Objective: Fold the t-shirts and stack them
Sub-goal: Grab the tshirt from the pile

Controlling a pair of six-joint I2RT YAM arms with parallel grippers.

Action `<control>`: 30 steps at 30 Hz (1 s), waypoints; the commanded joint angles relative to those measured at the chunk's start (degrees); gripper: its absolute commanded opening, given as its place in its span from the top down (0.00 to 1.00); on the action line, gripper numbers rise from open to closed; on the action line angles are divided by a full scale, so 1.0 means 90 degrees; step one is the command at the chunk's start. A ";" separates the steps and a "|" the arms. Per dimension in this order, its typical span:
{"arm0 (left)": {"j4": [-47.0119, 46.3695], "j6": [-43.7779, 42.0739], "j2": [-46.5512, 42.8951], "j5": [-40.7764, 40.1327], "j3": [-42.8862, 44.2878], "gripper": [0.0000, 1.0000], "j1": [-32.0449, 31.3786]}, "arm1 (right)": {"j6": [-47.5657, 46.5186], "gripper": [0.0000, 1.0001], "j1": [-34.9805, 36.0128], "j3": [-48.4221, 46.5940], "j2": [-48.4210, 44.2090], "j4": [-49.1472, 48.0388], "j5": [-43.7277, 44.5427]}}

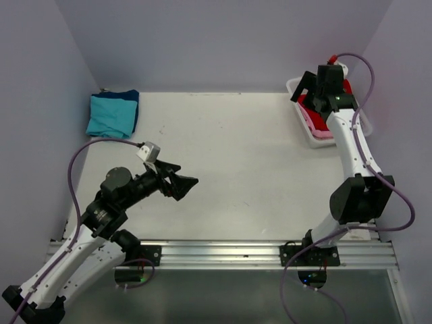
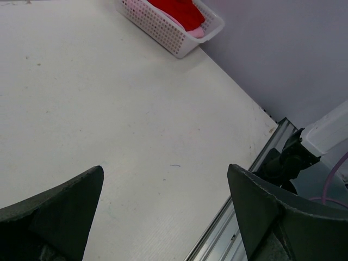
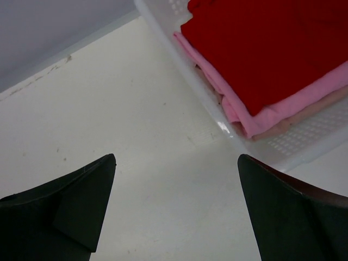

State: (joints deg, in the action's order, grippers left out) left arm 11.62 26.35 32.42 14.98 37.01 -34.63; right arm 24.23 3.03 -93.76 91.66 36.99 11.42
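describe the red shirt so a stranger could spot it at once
At the far right corner of the table sits a white lattice basket. The red t-shirt is the top layer inside it, lying on a pink t-shirt. It is the only bright red cloth in view; the teal t-shirt lies far left.

White table with a load at each far corner

The table [image 1: 236, 169] is a pale matt surface with a few faint dark specks. In its far left corner lies a folded dark blue t-shirt [image 1: 133, 101], with a teal t-shirt [image 1: 110, 116] on top covering most of it. In the far right corner a white lattice basket [image 1: 304, 125] stands askew to the edges. A metal rail [image 1: 223, 253] runs along the near edge.
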 commanded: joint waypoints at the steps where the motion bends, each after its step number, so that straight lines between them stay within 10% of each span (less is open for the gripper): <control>1: 0.0027 -0.0086 -0.0155 0.0015 -0.0050 0.00 -0.0019 | 0.0548 0.01 -0.0316 -0.0792 0.0720 0.0352 0.0956; 13: 0.0603 0.0363 -0.0672 -0.0414 -0.0158 0.00 -0.0019 | 0.0970 0.02 -0.1137 -0.4063 0.3604 0.1661 0.1964; 30: 0.0643 0.0539 -0.0869 -0.0845 -0.0255 0.00 -0.0019 | 0.0766 0.25 -0.1918 -0.4104 0.4718 0.1368 0.0060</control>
State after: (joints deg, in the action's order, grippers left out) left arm 18.13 30.33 24.10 8.29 35.33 -34.63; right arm 32.38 -14.63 -130.93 134.76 50.98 15.92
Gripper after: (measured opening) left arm 0.997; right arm 0.740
